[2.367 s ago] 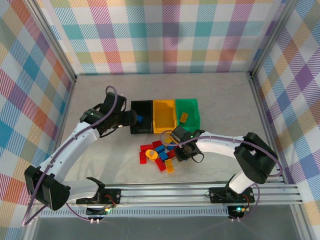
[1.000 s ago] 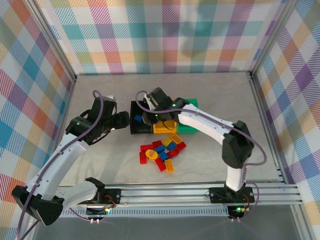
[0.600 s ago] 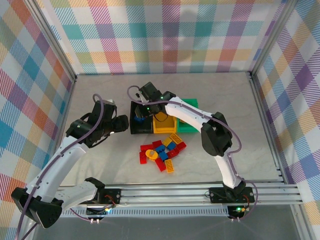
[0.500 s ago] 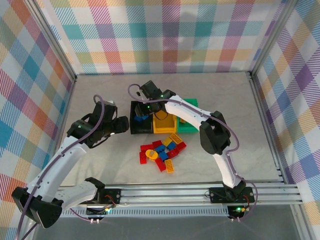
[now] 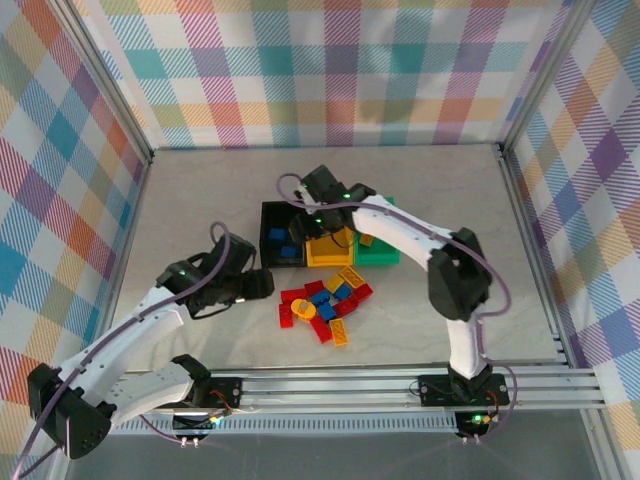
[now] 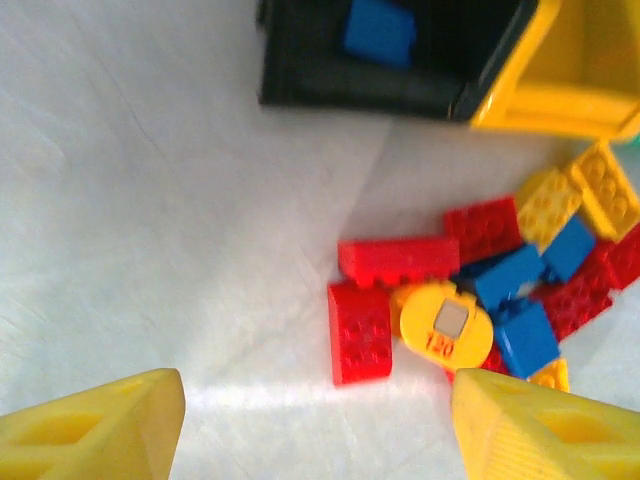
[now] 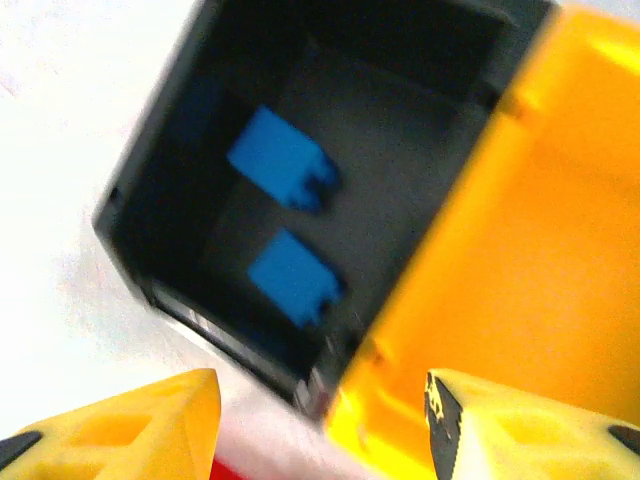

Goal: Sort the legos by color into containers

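Several red, blue and yellow-orange legos (image 5: 325,303) lie in a pile in front of the bins. The black bin (image 5: 268,212) holds two blue bricks (image 7: 282,160) (image 7: 293,278). Next to it stand the yellow-orange bin (image 5: 328,254) and the green bin (image 5: 381,251), which holds an orange brick (image 5: 366,240). My right gripper (image 5: 303,228) (image 7: 320,430) hovers open and empty over the edge between the black bin (image 7: 170,150) and the yellow-orange bin (image 7: 540,220). My left gripper (image 5: 262,284) (image 6: 320,430) is open and well above the table, just left of the pile, facing a red brick (image 6: 360,332).
A yellow round piece marked 120 (image 6: 446,322) sits in the pile beside the red brick. Plaid walls and metal posts (image 5: 520,190) enclose the table. The right arm (image 5: 400,228) stretches across the green bin. A rail (image 5: 330,385) runs along the near edge.
The right gripper left the pile for the black bin, which now holds a second blue brick, then shifted slightly right. The left gripper moved from beside the black bin down to the pile's left.
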`<control>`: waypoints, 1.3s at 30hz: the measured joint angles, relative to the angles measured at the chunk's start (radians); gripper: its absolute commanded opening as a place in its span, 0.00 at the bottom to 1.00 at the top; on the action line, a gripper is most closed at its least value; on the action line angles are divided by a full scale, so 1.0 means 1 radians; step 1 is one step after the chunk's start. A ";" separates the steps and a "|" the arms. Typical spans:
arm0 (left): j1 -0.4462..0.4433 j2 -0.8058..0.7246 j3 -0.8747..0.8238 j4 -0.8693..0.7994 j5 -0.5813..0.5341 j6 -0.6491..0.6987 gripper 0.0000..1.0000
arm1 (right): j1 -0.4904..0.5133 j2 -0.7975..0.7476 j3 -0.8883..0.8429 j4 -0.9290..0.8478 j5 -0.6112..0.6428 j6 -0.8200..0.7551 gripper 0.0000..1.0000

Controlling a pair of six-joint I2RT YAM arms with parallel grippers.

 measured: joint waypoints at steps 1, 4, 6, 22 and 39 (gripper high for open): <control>-0.021 0.006 -0.016 0.001 0.003 -0.018 0.69 | -0.012 -0.060 -0.052 0.000 0.002 0.005 0.57; -0.066 0.043 -0.062 0.035 0.012 -0.050 0.68 | -0.037 -0.215 -0.164 0.006 0.016 0.021 0.58; -0.075 0.073 -0.097 0.076 0.027 -0.061 0.67 | -0.050 -0.299 -0.216 0.007 0.027 0.026 0.59; -0.158 0.354 -0.126 0.250 0.114 -0.030 0.61 | -0.069 -0.505 -0.365 -0.005 0.065 0.071 0.62; -0.163 0.481 -0.098 0.274 0.080 -0.010 0.51 | -0.076 -0.556 -0.385 -0.020 0.088 0.074 0.63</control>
